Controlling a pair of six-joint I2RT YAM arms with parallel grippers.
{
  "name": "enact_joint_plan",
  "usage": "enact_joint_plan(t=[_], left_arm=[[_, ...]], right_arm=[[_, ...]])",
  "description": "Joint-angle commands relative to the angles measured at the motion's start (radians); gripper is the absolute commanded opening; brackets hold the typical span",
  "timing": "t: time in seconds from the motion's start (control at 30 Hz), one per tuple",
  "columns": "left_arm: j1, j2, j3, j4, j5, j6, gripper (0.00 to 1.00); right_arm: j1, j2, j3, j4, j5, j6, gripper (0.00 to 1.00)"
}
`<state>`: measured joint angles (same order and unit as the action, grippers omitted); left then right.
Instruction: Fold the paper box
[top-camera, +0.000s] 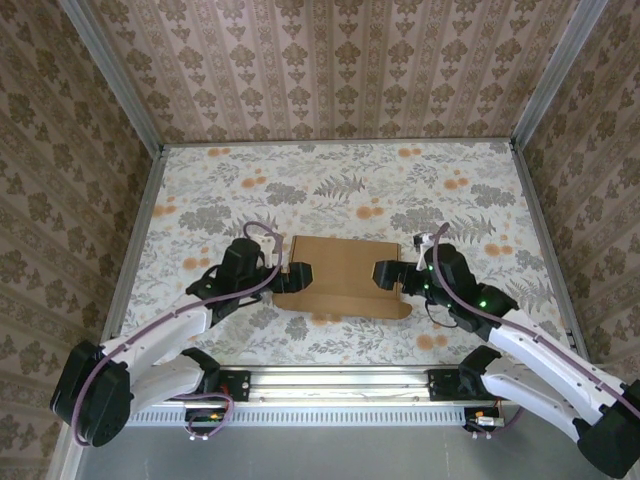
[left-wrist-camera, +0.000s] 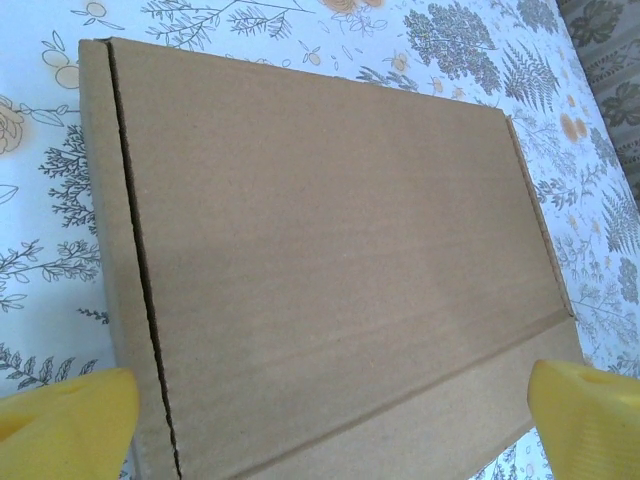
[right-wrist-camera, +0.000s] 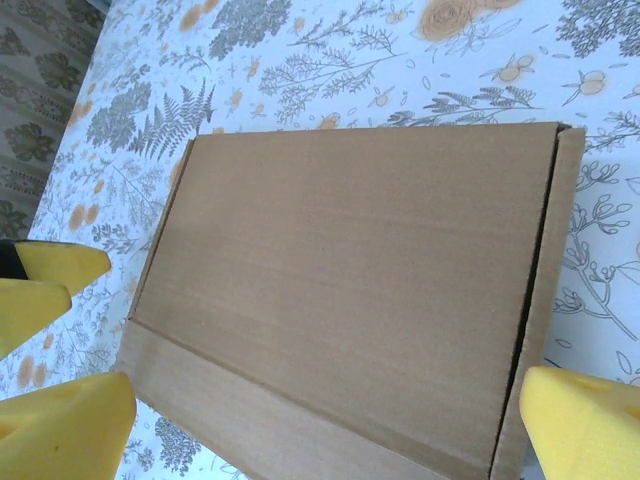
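left jaws stand wide open, their yellow pads (left-wrist-camera: 65, 420) low at either side of the left wrist view, the paper box (left-wrist-camera: 330, 260) between them. right jaws are spread as wide, their yellow pads (right-wrist-camera: 580, 420) flanking it too. from above, the box lies closed mid-surface (top-camera: 400, 180), jaws at each end, a rounded flap (top-camera: 400, 310) at its near right corner. wrist views add a dark slit (left-wrist-camera: 140, 270) along one edge.

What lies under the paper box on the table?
The paper box lies flat on the flower-patterned table, whose surface shows all around it. The part directly beneath is covered by the cardboard, so whether anything else lies there cannot be seen.
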<state>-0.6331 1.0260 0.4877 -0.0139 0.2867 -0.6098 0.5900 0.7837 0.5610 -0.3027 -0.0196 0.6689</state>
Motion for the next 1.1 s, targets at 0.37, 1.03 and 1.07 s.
enact_joint_plan(t=[0.37,1.03,1.07], left_arm=[[0.016,0.082,-0.026,0.137,0.194,-0.021,1.0],[-0.016,0.168,0.042,0.0,0.082,0.028,1.0],[-0.016,0.148,0.036,0.012,0.084,0.022,1.0]], right_arm=[[-0.001,0.047,-0.045,-0.011,-0.127,-0.007,1.0],[0.001,0.245,-0.079,0.048,-0.183,0.013,1.0],[0.001,0.226,-0.074,0.043,-0.182,0.009,1.0]])
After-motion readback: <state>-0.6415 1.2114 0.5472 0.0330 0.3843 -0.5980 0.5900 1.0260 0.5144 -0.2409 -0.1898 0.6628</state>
